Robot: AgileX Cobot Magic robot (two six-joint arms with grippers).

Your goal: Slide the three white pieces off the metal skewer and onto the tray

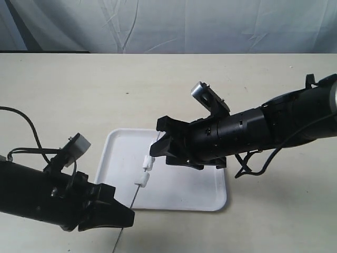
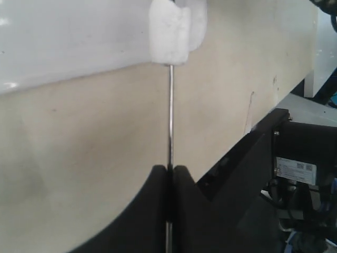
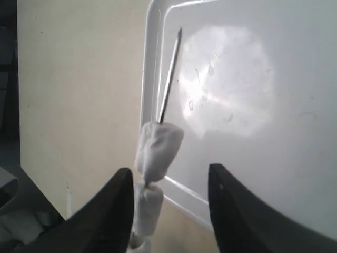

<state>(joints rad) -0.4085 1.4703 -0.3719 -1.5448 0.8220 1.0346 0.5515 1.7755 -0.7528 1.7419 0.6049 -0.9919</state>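
The thin metal skewer [image 1: 136,197] slants up over the white tray [image 1: 192,192], and my left gripper [image 1: 128,216] is shut on its lower end. In the left wrist view the rod [image 2: 170,116] runs from the closed jaws [image 2: 170,169] up to a white piece [image 2: 168,31]. The white pieces [image 1: 146,162] are threaded on the skewer above the tray's left part. My right gripper [image 1: 158,138] stands open around the skewer's upper end. In the right wrist view three pieces [image 3: 157,150] sit between its open fingers [image 3: 169,169], close to one finger [image 3: 118,211], with the bare tip [image 3: 169,79] beyond.
The tray rests on a plain beige table [image 1: 79,95] with a pale cloth backdrop [image 1: 174,23] behind. Cables hang under the right arm [image 1: 253,163], and another cable trails from the left arm [image 1: 26,126].
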